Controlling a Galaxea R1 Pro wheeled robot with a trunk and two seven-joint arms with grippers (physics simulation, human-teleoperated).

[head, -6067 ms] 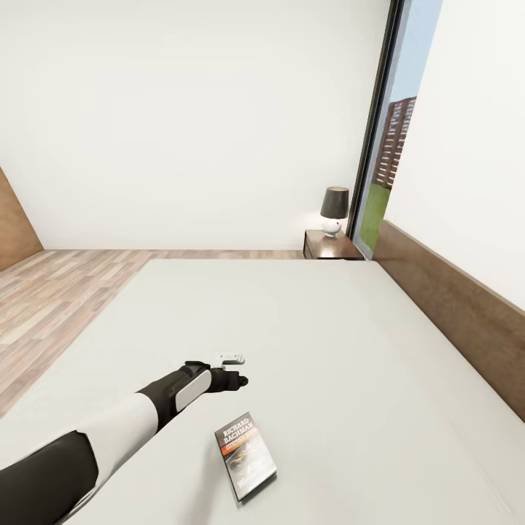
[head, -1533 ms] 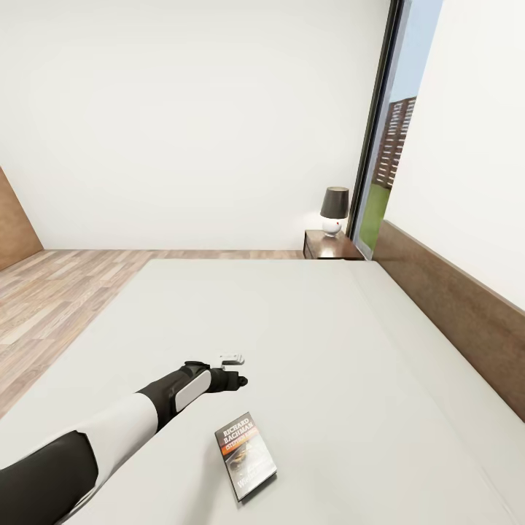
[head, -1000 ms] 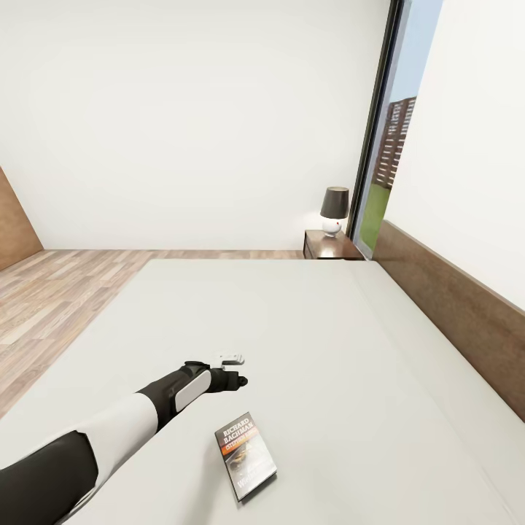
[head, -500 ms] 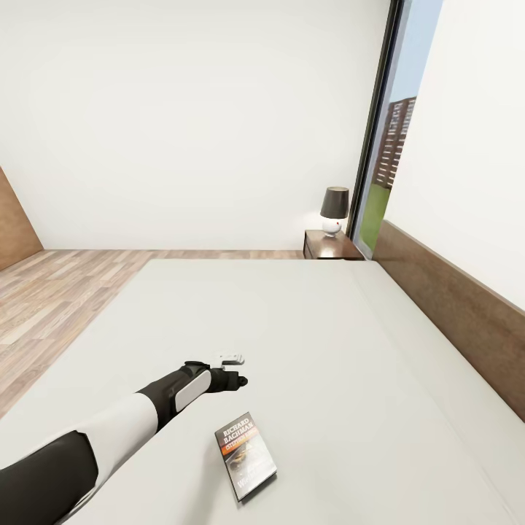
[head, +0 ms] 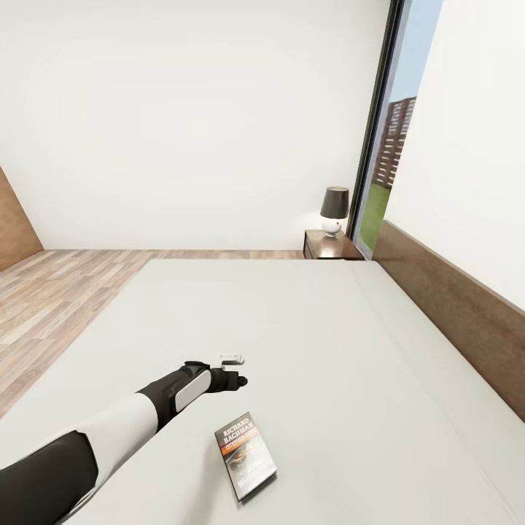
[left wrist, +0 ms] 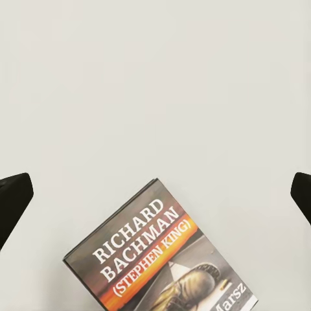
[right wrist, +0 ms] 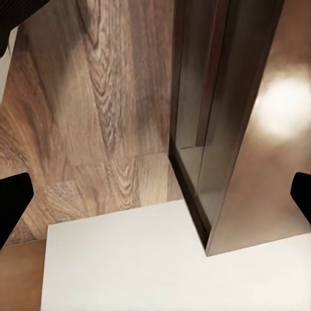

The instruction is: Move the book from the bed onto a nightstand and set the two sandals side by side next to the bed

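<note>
1. The book [head: 246, 456] lies flat on the bed [head: 306, 343], just near-right of my left gripper [head: 235, 370].
2. Left fingers [left wrist: 14, 197] spread wide, empty; right fingers [right wrist: 13, 194] likewise.
3. Judgement: draw back over the cover, descend squarely, grip one edge.

On the cover of the book [left wrist: 162, 259], lying flat on the bed [head: 306, 328] just below the wide-spread fingertips of the left gripper [left wrist: 155, 194], white capitals read "RICHARD BACHMAN", an orange band beneath reads "(STEPHEN KING)", and lower down a cut-off word reads "Marsz".
</note>
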